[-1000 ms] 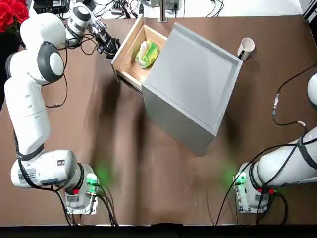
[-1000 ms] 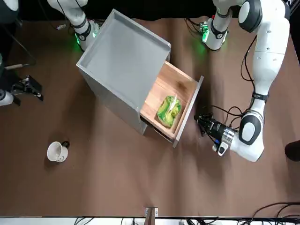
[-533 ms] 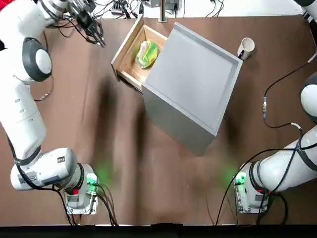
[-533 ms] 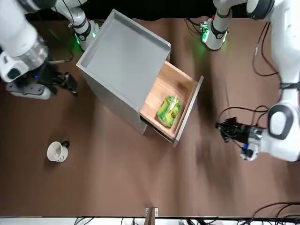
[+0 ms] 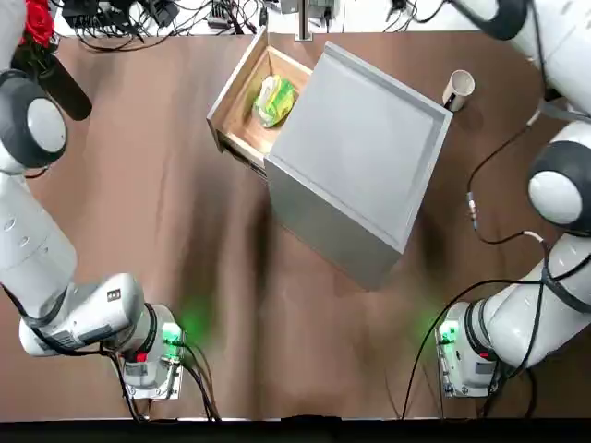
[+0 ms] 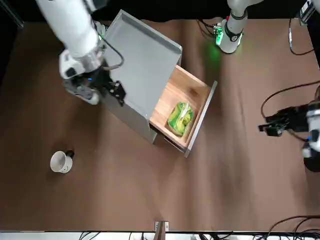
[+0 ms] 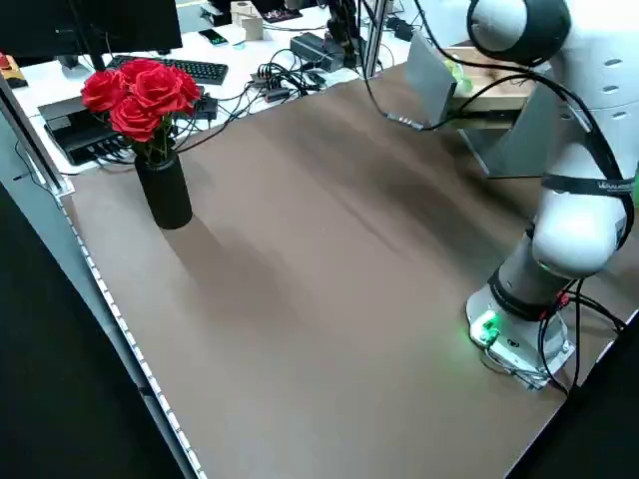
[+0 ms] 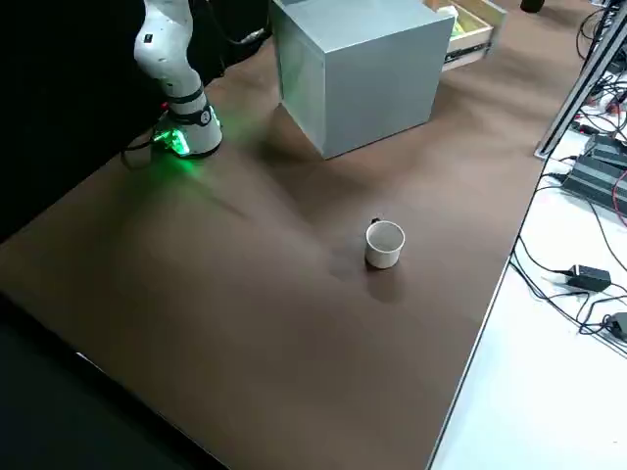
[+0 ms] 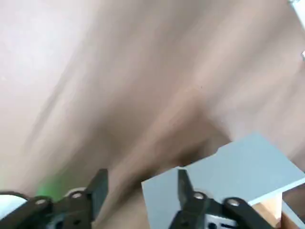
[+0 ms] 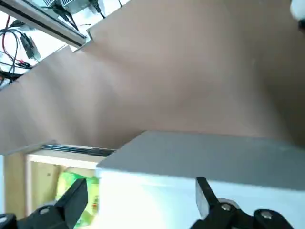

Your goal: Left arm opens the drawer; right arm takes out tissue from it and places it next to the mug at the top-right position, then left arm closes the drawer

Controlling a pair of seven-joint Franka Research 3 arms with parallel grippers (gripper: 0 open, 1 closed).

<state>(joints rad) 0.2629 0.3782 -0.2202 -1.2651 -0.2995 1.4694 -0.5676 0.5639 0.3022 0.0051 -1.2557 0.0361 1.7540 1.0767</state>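
Tissue [image 5: 274, 101] lies in the open drawer [image 5: 254, 103]; your top view misses both grippers, but the front view shows your right gripper [image 6: 120, 95] above the cabinet [image 6: 137, 62], your left [image 6: 267, 128] off right. Wrist views show both spread wide, empty.

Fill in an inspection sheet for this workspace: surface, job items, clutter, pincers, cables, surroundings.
Surface: brown tabletop, wrinkled.
Job items: drawer open, tissue inside; mug upright beside the grey cabinet, not touching.
Clutter: nothing seen among the job items.
Pincers: left pincer open, off the drawer's front side; right pincer open, above the cabinet, empty.
Cables: black cables along both arms.
Surroundings: red roses in a black vase.
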